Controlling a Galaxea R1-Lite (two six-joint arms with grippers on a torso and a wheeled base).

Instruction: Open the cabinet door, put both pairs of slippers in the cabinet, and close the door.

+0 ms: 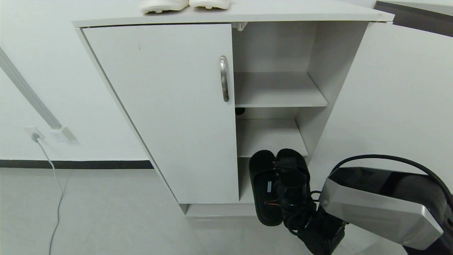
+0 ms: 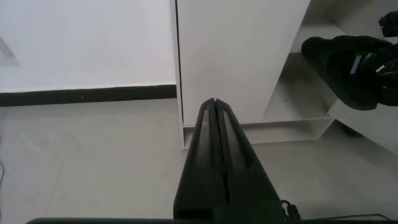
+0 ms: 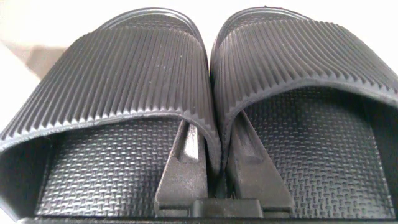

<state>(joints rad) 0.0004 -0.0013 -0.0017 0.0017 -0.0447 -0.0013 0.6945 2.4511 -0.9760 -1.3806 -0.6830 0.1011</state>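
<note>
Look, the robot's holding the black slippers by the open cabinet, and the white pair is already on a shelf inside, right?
Not quite. The white slippers sit on top of the cabinet, not on a shelf inside, as the head view shows. The rest is right: the right end effector holds the black slippers by the open cabinet.

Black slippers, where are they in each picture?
Head view: black slippers low, right of middle, before the open cabinet side.
Left wrist view: upper right corner.
Right wrist view: side by side across the picture, right gripper pinching between them.
Shared landmark: the closed cabinet door, in head and left wrist views.
</note>
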